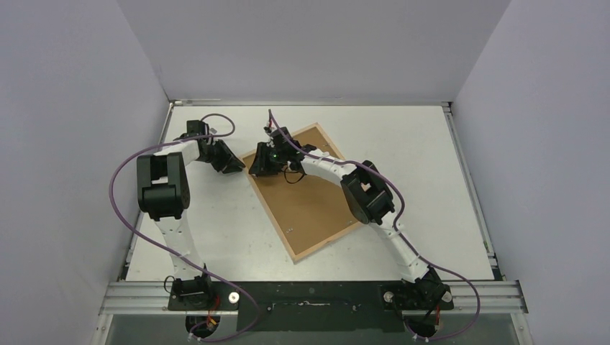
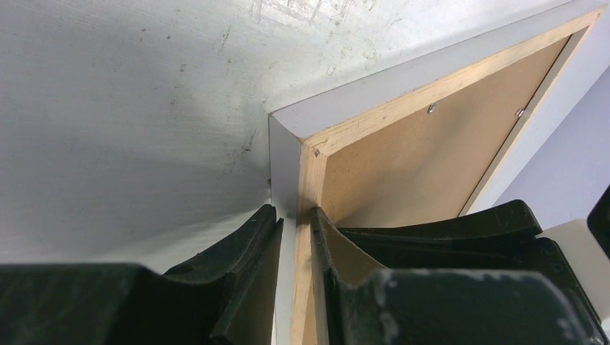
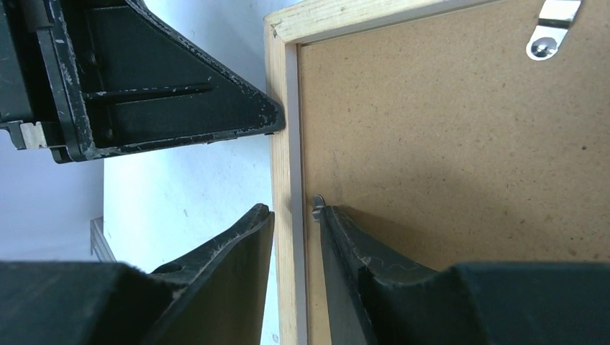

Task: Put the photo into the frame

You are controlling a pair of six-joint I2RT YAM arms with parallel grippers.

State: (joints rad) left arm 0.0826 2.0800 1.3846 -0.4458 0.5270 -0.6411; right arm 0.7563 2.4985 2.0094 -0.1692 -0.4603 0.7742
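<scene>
Two arms at frame point(image 1: 327, 242) corner | frame face-down on table point(image 1: 431, 180), backing board point(image 1: 306, 205) seated | photo unseen, probably beneath board | left gripper point(image 2: 296, 230) clamped on frame rail | right gripper point(image 3: 295, 212) loose astride rail, fingertip by metal tab point(image 3: 317, 208) | remaining: likely securing tabs

The right wrist view cuts the frame point(image 3: 276, 172) off right and below, and a metal clip point(image 3: 550, 29) at upper right. In the top view's centre the right arm point(image 1: 367, 194) covers part of its edge.
</scene>
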